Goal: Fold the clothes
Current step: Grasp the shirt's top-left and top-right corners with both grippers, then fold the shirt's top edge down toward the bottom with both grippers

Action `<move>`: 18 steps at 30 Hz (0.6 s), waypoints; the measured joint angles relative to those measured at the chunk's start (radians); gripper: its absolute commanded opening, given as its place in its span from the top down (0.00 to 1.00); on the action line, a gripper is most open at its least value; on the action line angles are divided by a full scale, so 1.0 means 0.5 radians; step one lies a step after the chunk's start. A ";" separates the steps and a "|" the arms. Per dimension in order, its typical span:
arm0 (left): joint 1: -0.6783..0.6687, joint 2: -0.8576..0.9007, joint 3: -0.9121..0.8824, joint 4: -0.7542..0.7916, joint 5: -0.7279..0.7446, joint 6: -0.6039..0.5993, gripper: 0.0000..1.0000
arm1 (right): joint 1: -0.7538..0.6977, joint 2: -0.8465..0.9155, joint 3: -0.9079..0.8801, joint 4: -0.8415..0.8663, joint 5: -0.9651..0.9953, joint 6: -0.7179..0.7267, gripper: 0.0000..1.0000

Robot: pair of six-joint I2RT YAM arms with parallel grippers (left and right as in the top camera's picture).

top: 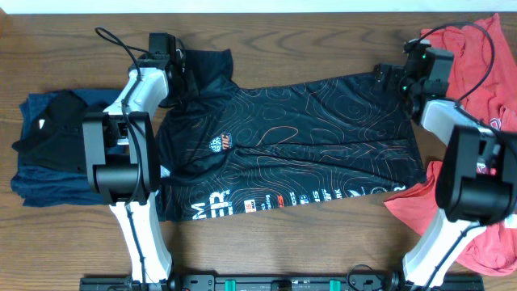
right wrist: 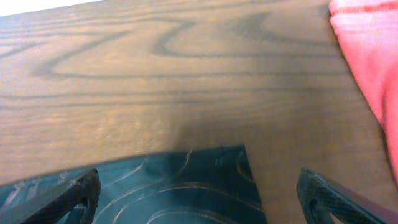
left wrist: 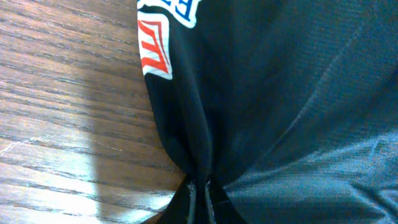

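Dark wood-grain desk (top: 307, 40) is carrying everything: left gripper (left wrist: 199, 194) is clamping tight on a bunched fold of the black shirt (top: 291, 145), smooth mesh with wavy contour lines, lying across the desk's middle; right gripper (right wrist: 199, 186), jaws gaping and holding nothing, is straddling its far right corner, coral garments (top: 477, 56) crumpling along the right edge

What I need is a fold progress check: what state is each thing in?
black shirt: partly folded, creased.
left gripper: jaws shut on the black shirt's edge.
right gripper: jaws open over the black shirt's corner.
coral shirts: crumpled heap.
navy pile: stacked, apparently folded.
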 measured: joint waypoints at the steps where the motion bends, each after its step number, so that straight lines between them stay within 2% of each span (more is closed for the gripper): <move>1: 0.000 0.000 0.000 -0.001 0.000 -0.003 0.94 | 0.001 0.040 -0.001 0.038 0.000 0.000 0.01; 5: 0.000 0.000 0.000 -0.003 0.000 -0.005 0.94 | 0.004 0.171 -0.001 0.138 0.000 -0.002 0.02; 9: 0.000 -0.002 0.000 -0.008 0.000 -0.006 0.94 | 0.004 0.204 -0.001 0.165 -0.001 -0.004 0.09; 13: 0.000 -0.002 0.000 -0.009 0.000 -0.024 0.94 | 0.005 0.204 -0.001 0.166 -0.001 0.011 0.34; 15: 0.000 -0.002 0.000 -0.010 0.000 -0.036 0.94 | 0.005 0.204 -0.001 0.161 0.008 0.049 0.60; 18: 0.002 -0.004 0.000 -0.023 0.001 -0.053 0.94 | 0.005 0.204 -0.001 0.145 0.037 0.095 0.89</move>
